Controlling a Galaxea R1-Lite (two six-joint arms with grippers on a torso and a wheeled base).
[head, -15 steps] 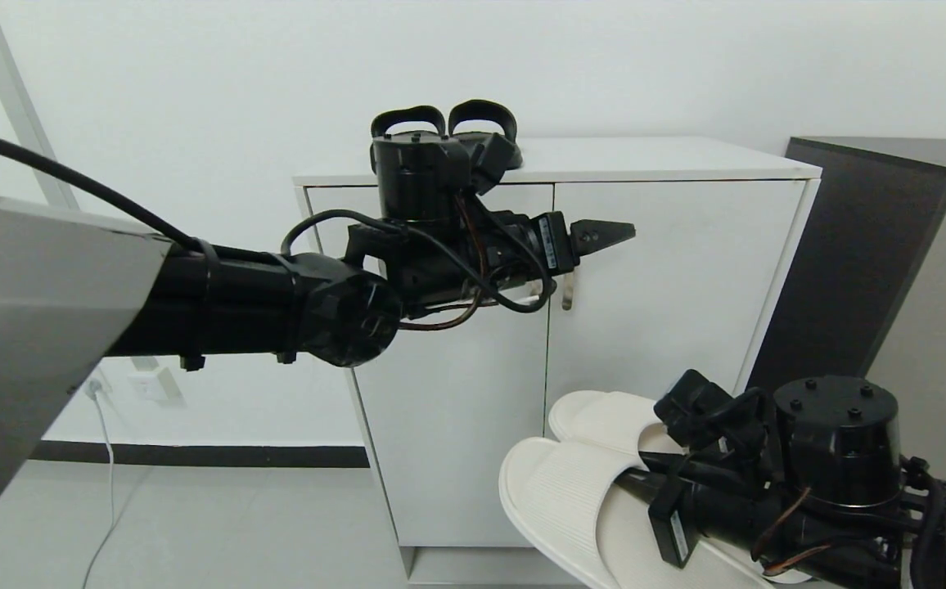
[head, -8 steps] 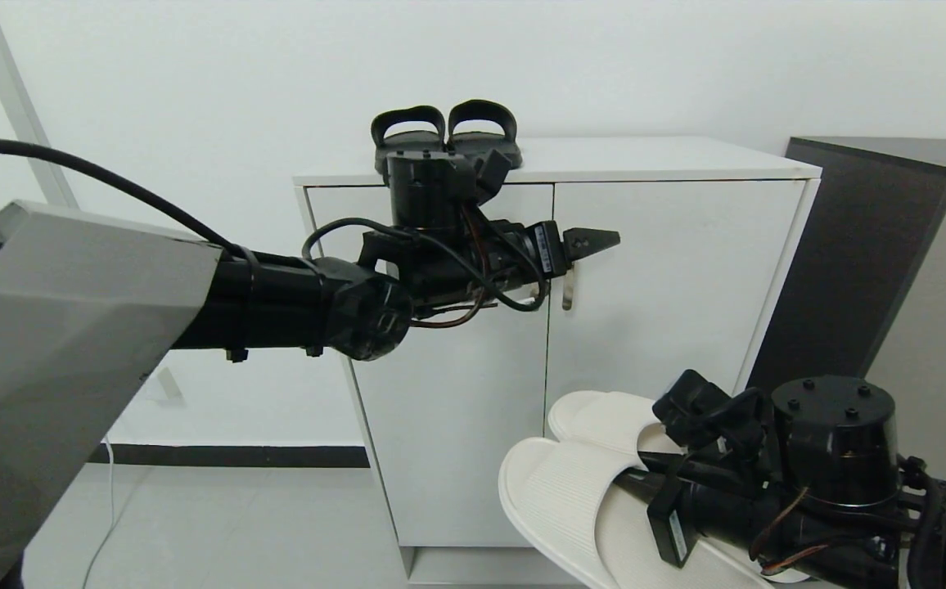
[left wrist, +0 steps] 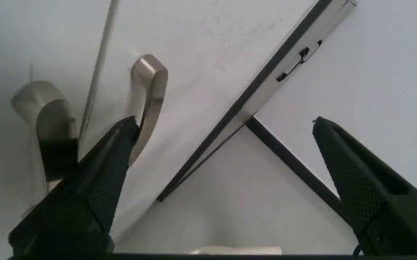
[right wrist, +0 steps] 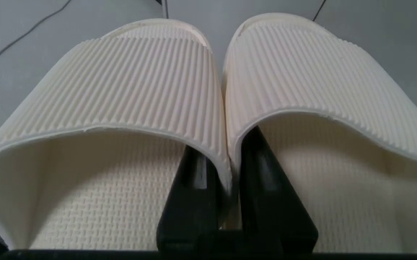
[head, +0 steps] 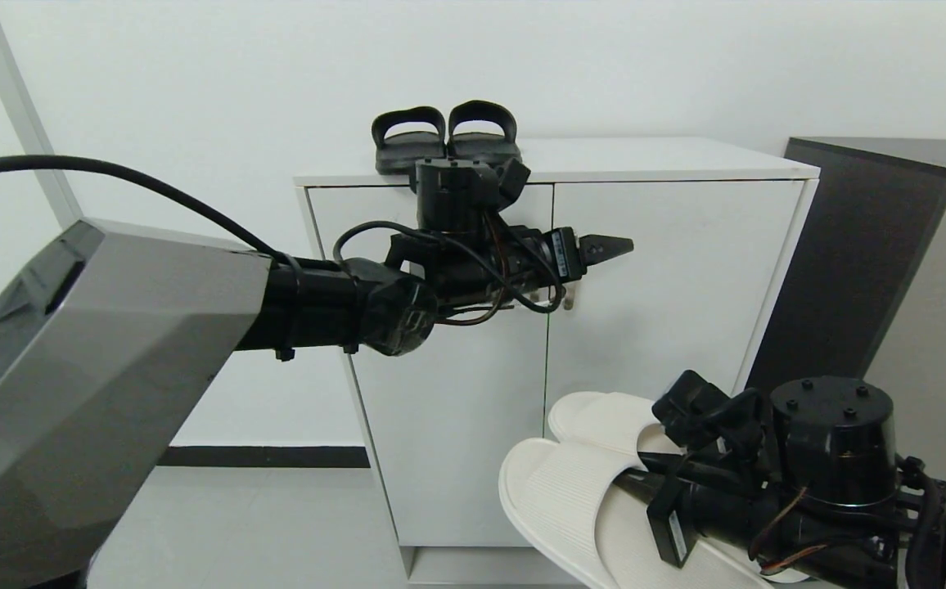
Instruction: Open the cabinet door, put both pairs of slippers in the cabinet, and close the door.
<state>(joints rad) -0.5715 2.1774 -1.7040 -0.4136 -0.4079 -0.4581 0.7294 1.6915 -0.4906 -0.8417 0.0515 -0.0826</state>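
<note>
The white cabinet (head: 669,270) has both doors shut; its two metal handles (head: 569,296) meet at the centre seam. A pair of black slippers (head: 444,135) sits on its top, near the left end. My left gripper (head: 608,245) hovers just in front of the handles, a little above them. In the left wrist view this left gripper (left wrist: 223,126) is open with nothing in it, and the handles (left wrist: 151,90) lie close by one finger (left wrist: 100,191). My right gripper (head: 645,474), low at the right, is shut on a pair of white slippers (head: 563,491), and in the right wrist view the right gripper (right wrist: 226,184) pinches the inner edges of both white slippers (right wrist: 115,79).
A tall dark grey cabinet (head: 874,245) stands directly right of the white one. A white wall lies behind, with a black baseboard (head: 268,456) and open floor (head: 236,532) at the lower left.
My left arm has stretched forward toward the cabinet, and its gripper now sits closer to the door handles. The right arm and the white slippers have stayed put.
</note>
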